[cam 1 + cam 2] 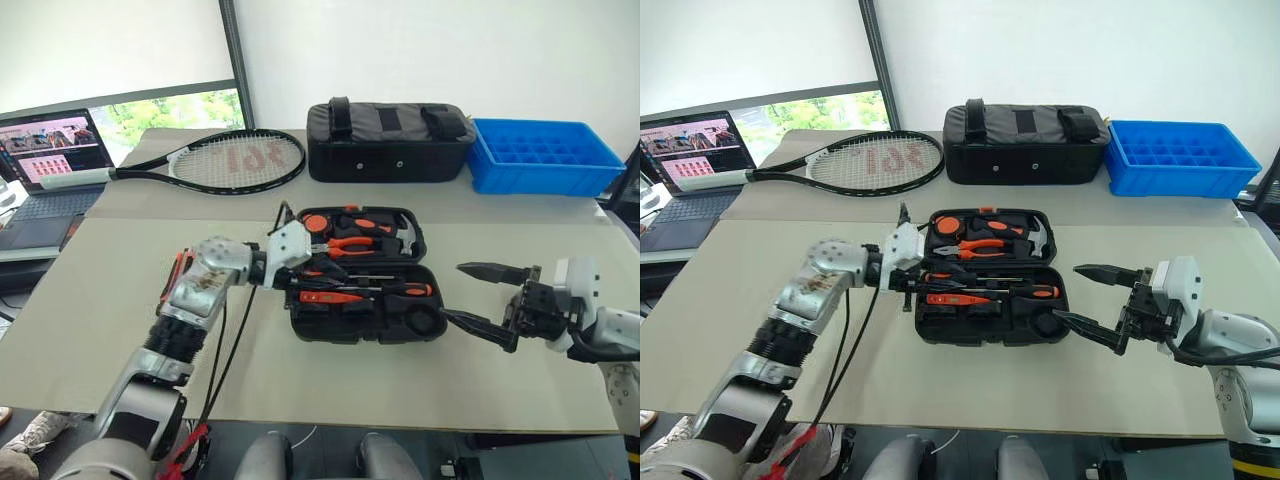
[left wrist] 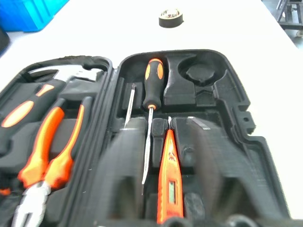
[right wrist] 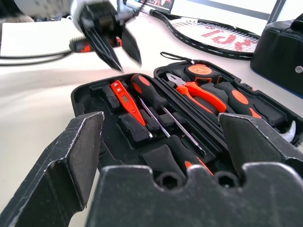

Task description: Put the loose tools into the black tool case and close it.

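Far left I see a laptop (image 1: 45, 160) at the table (image 1: 120, 330) edge, then a racket (image 1: 225, 160) lying flat behind the work area. My left gripper (image 3: 116, 49) hangs just over the left end of the open case (image 1: 365, 290); its jaws stand slightly apart in the right wrist view, holding nothing I can see. The case lies open in the middle of the table, lid half to the rear with pliers (image 1: 350, 243) and a hammer (image 2: 71, 75) seated. In the near half a screwdriver (image 2: 151, 109) and the orange tester (image 2: 169, 175) sit in their slots side by side, and a thinner shaft lies beside the screwdriver. The round recess (image 2: 201, 73) at the right end of that half is bare. The tape roll (image 2: 170, 18) sits on the table, apart from the case, beyond its right end. My right gripper (image 1: 480, 297) is just right of the case, pointing at it, jaws wide open and empty, lower fingertip close to the case's right edge; touching or not, I cannot tell. Behind, a black bag (image 1: 390, 140) and, at far right, a blue tray (image 1: 545, 155).
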`<state>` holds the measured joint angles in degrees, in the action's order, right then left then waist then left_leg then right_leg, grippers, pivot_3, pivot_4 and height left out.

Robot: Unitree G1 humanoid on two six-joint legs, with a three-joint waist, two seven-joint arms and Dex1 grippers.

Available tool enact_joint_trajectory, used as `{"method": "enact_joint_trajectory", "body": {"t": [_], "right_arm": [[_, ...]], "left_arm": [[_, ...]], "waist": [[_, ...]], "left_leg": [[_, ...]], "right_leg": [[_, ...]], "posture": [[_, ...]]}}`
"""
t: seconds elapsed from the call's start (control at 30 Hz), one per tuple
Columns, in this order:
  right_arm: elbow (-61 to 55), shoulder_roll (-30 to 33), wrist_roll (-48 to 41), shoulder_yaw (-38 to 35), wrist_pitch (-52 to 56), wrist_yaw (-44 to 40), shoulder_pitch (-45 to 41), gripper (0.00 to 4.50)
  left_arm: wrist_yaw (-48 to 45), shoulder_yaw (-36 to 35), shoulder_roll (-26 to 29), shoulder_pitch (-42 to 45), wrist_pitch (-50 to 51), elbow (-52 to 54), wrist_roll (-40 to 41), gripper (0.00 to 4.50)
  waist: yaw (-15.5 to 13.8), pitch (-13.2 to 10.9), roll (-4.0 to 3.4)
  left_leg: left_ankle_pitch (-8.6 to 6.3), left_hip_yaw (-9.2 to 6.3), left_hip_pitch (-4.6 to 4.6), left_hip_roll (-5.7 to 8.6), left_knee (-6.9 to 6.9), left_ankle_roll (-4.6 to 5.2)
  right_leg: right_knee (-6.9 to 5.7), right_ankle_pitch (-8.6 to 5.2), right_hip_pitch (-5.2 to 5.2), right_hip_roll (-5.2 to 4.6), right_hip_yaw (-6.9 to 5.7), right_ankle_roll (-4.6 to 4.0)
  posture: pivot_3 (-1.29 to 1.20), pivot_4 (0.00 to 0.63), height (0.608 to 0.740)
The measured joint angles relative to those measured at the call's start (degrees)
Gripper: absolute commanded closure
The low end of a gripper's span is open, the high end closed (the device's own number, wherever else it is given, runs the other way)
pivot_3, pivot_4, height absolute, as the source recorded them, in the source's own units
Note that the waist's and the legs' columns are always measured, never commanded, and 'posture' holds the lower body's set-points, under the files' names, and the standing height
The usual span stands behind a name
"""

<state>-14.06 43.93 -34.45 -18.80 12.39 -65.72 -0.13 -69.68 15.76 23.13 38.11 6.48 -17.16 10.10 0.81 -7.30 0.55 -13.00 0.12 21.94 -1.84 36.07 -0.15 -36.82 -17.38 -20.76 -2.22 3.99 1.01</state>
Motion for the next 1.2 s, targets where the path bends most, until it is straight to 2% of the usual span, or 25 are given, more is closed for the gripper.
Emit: {"method": "enact_joint_trajectory", "body": {"t": [0.2,0.47,0.63,0.73,0.77,0.8,0.87,0.9,1.03,1.1,1.13,1.2], "right_arm": [[1.2,0.0,0.3,0.0,-1.2,-0.1,-0.6,0.0],[1.2,0.0,0.5,0.1,-2.0,-0.3,0.1,0.0],[1.2,0.0,0.5,0.1,-2.1,-0.5,0.3,0.0],[1.0,0.0,0.4,1.0,-2.1,-0.6,-0.9,0.0],[0.9,0.0,0.4,1.4,-2.1,-0.6,-1.3,0.0],[0.0,0.0,-0.1,2.4,-2.1,-0.6,-2.0,0.0],[-0.3,-0.1,-0.2,3.0,-2.0,-0.6,-2.7,0.0],[-0.4,-0.4,-0.4,3.6,-2.0,-0.6,-3.7,0.0],[0.0,-0.9,-0.6,6.3,-2.0,-1.9,-6.4,0.0],[0.4,-1.3,-0.6,7.3,-2.0,-2.8,-8.0,0.0],[1.0,-1.6,-0.6,7.7,-2.0,-3.0,-9.3,0.0],[1.7,-1.8,-0.7,8.4,-2.0,-3.1,-11.0,0.0]], "left_arm": [[1.8,1.9,-3.7,0.5,-8.1,-12.4,-4.5,4.49],[1.7,2.1,-4.4,1.4,-12.1,-15.8,-6.4,4.49],[5.1,1.1,-4.7,1.4,-14.8,-17.0,-7.5,4.49],[11.5,-4.9,-5.4,-0.4,-9.5,-13.2,-3.9,3.71],[13.8,-7.3,-5.3,-1.0,-7.0,-10.6,-2.6,3.32],[18.2,-11.8,-3.7,-2.2,-2.2,-4.0,-0.5,3.25],[21.2,-15.2,-1.8,-3.1,1.4,0.3,0.5,2.61],[23.3,-16.8,-0.7,-4.7,3.6,3.2,0.6,2.49],[35.1,-24.6,3.6,-11.6,13.9,10.4,-1.0,0.94],[40.8,-28.1,4.3,-14.4,17.4,11.8,-2.1,0.42],[43.5,-29.1,5.0,-16.2,19.1,12.3,-3.2,0.03],[46.3,-29.7,5.6,-18.4,21.4,12.8,-4.2,0.03]], "waist": [[-0.1,0.0,0.01],[0.0,0.0,0.01],[0.1,0.0,0.02],[0.5,-0.1,-0.01],[0.6,-0.1,-0.01],[0.7,-0.1,-0.07],[0.4,0.0,-0.1],[0.6,0.0,-0.13],[0.8,0.0,-0.11],[0.7,-0.1,-0.06],[0.4,-0.1,-0.06],[0.0,-0.1,-0.06]], "left_leg": [[0.0,-0.03,0.01,0.01,0.0,0.0],[0.0,-0.03,-0.02,0.02,-0.01,0.0],[0.0,-0.03,-0.12,0.01,0.01,0.0],[0.0,-0.06,-0.03,-0.04,0.03,0.0],[0.0,-0.09,-0.03,-0.06,0.02,0.0],[0.0,-0.15,-0.04,-0.1,0.0,0.0],[0.0,-0.17,-0.31,-0.03,-0.02,-0.01],[0.0,-0.14,-0.34,-0.08,-0.06,-0.01],[0.0,-0.23,-0.52,-0.07,-0.11,-0.01],[0.0,-0.27,-0.54,-0.08,-0.11,-0.01],[0.0,-0.27,-0.57,-0.06,-0.12,-0.01],[0.0,-0.27,-0.57,-0.03,-0.12,-0.02]], "right_leg": [[0.02,0.0,0.01,0.0,-0.01,0.0],[0.02,-0.01,0.28,0.0,0.0,0.02],[-0.02,-0.09,0.39,0.0,0.0,0.16],[-0.11,-0.12,0.31,0.01,0.01,0.22],[-0.11,-0.12,0.29,0.03,0.0,0.22],[-0.11,-0.07,0.28,0.1,-0.02,0.12],[-0.11,-0.04,0.31,0.07,0.0,0.08],[-0.08,-0.04,0.29,0.04,0.07,0.07],[-0.08,-0.04,0.39,-0.01,0.03,0.07],[-0.08,-0.04,0.4,-0.07,0.03,0.07],[-0.08,-0.04,0.41,-0.13,0.03,0.07],[-0.07,-0.04,0.42,-0.21,0.01,0.07]], "posture": [[0.0,0.15,0.707],[0.0,0.15,0.707],[0.0,0.15,0.707],[0.0,0.15,0.707],[0.0,0.15,0.707],[0.0,0.15,0.707],[0.0,0.15,0.707],[0.0,0.15,0.707],[0.0,0.15,0.707],[0.0,0.15,0.707],[0.0,0.15,0.707],[0.0,0.15,0.707]]}}
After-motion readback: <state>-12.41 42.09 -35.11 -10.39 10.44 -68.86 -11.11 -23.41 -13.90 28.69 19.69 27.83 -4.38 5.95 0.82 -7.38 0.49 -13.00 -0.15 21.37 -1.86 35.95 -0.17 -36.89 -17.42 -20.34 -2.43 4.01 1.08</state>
